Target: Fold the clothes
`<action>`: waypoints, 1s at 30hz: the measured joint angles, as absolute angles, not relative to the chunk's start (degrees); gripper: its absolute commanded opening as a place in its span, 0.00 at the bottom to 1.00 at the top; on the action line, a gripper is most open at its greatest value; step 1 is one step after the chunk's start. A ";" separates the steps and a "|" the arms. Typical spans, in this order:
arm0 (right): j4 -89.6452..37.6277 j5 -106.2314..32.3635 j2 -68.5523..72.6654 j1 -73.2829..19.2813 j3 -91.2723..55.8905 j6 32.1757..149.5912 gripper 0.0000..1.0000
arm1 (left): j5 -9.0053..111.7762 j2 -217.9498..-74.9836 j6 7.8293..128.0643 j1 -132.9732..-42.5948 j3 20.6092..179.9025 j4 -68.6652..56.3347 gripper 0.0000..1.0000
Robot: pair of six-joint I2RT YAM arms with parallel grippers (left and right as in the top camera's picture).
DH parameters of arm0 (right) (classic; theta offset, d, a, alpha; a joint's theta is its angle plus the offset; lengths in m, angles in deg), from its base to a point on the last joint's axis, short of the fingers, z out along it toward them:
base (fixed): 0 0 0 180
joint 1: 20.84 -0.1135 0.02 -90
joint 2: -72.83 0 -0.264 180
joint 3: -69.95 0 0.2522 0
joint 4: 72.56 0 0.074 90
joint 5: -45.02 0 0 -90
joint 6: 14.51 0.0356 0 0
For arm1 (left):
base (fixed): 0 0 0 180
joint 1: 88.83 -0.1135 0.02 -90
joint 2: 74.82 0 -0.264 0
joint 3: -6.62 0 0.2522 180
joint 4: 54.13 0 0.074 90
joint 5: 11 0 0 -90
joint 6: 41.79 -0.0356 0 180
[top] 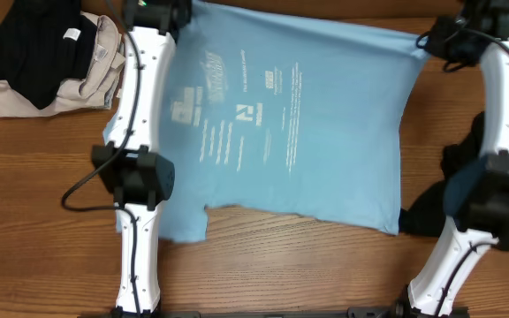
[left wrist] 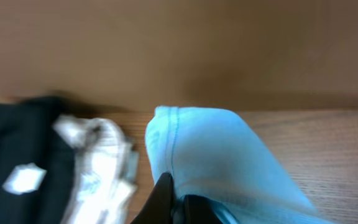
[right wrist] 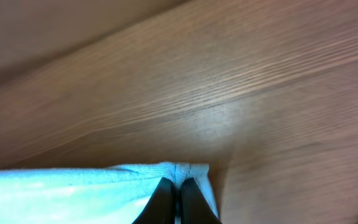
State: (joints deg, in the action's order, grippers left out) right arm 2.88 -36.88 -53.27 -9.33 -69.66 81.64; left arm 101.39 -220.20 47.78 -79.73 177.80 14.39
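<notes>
The left gripper [left wrist: 176, 200] and right gripper [right wrist: 179, 198] each clamp a T-shirt [top: 299, 115] corner at the far edge, beside the far-left pile [top: 42, 62].

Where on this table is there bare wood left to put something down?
Bare table shows near left, bordered by the clothes pile beyond and the left arm. Another strip runs along the near edge, between the blue T-shirt hem and the arm bases. The far side is crowded: the left tool and right tool pinch the shirt's corners there.
</notes>
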 measured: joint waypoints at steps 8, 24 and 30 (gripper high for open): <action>4.58 -36.90 -60.12 -10.77 -69.57 81.64 0.05 | 97.81 -224.90 47.81 -79.97 177.59 19.24 0.04; 22.42 -36.31 -60.01 -10.75 -68.72 78.42 0.10 | 96.96 -224.83 49.16 -79.99 177.61 51.77 0.11; 20.32 -36.75 -59.88 -10.75 -62.68 78.23 0.10 | 95.84 -224.83 49.38 -80.36 176.93 53.25 0.17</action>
